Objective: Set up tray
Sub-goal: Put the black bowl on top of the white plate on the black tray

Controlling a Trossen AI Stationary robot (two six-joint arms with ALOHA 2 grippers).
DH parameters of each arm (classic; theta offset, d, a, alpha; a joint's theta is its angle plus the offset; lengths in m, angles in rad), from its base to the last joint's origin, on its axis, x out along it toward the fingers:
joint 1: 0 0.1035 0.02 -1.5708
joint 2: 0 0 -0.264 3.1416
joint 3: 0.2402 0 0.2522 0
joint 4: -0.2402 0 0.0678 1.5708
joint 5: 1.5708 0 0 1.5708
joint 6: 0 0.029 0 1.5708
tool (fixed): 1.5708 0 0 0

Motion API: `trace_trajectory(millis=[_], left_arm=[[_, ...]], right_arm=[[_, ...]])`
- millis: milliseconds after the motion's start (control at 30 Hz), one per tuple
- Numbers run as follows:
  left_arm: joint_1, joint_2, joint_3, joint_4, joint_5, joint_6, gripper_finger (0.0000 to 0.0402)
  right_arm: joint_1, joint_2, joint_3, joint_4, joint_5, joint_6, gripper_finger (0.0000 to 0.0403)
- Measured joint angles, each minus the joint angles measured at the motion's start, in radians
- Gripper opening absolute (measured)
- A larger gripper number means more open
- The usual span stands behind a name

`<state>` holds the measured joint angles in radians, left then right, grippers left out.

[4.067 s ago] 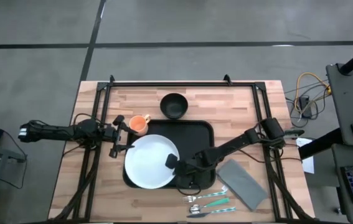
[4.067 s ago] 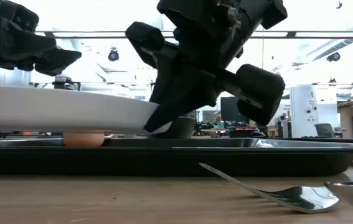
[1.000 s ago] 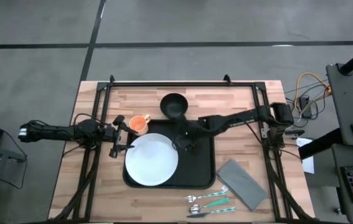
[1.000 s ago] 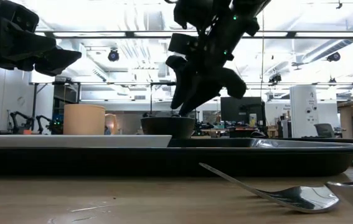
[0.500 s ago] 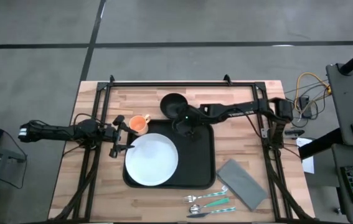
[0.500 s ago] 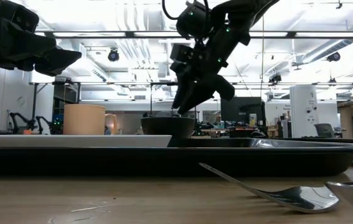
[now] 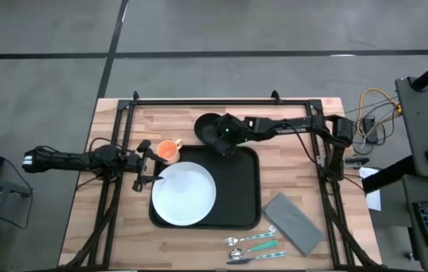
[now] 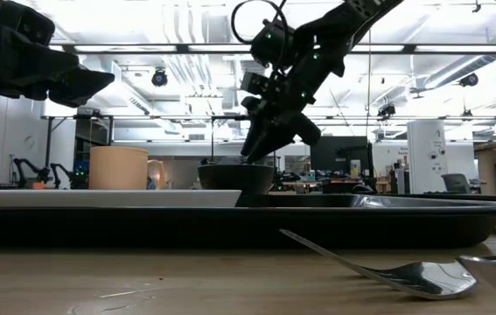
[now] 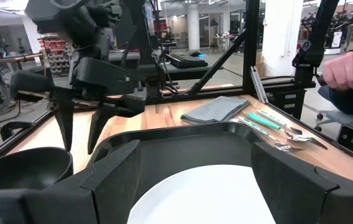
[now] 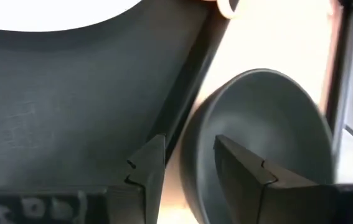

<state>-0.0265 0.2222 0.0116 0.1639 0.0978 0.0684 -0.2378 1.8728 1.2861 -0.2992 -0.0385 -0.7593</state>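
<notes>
The black tray (image 7: pixel 240 189) lies mid-table with a white plate (image 7: pixel 184 195) flat on its left half. A black bowl (image 7: pixel 207 125) stands on the wood just behind the tray's far rim. An orange cup (image 7: pixel 168 150) stands left of the bowl. My right gripper (image 7: pixel 223 140) slants down over the bowl's near right side, open. In the right wrist view one finger (image 10: pixel 146 168) is over the tray side and the other (image 10: pixel 238 165) over the bowl's hollow, with the rim (image 10: pixel 188 155) between them. My left gripper (image 7: pixel 144 162) waits open at the tray's left edge.
A grey napkin (image 7: pixel 294 223) lies right of the tray's near corner, with cutlery (image 7: pixel 251 245) by the table's near edge. A black frame rail (image 7: pixel 221 102) runs along the far edge. A person's hand (image 9: pixel 350 71) shows beyond the table.
My right gripper has travelled from above the tray's middle toward the far edge, ending over the bowl's near rim. The plate has come down onto the tray; the bowl and cup have stayed where they were.
</notes>
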Motion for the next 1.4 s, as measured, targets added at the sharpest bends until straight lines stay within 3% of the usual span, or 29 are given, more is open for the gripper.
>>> trace_trajectory(millis=[567,733,933,1400], left_arm=[[-0.001,0.0,0.0,-0.011,0.0,0.0,0.0279],[-0.001,0.0,0.0,-0.011,0.0,0.0,0.028],[-0.001,0.0,0.0,-0.011,0.0,0.0,0.0279],[0.0,0.0,0.0,-0.012,0.0,0.0,0.028]], right_arm=[[-0.053,0.073,0.0,0.044,-0.022,-0.018,0.0116],[-0.053,0.067,0.0,0.045,-0.015,0.011,0.0089],[-0.058,0.066,0.0,0.041,-0.011,0.024,0.0018],[-0.03,0.0,0.031,-0.048,-0.011,0.072,0.0009]])
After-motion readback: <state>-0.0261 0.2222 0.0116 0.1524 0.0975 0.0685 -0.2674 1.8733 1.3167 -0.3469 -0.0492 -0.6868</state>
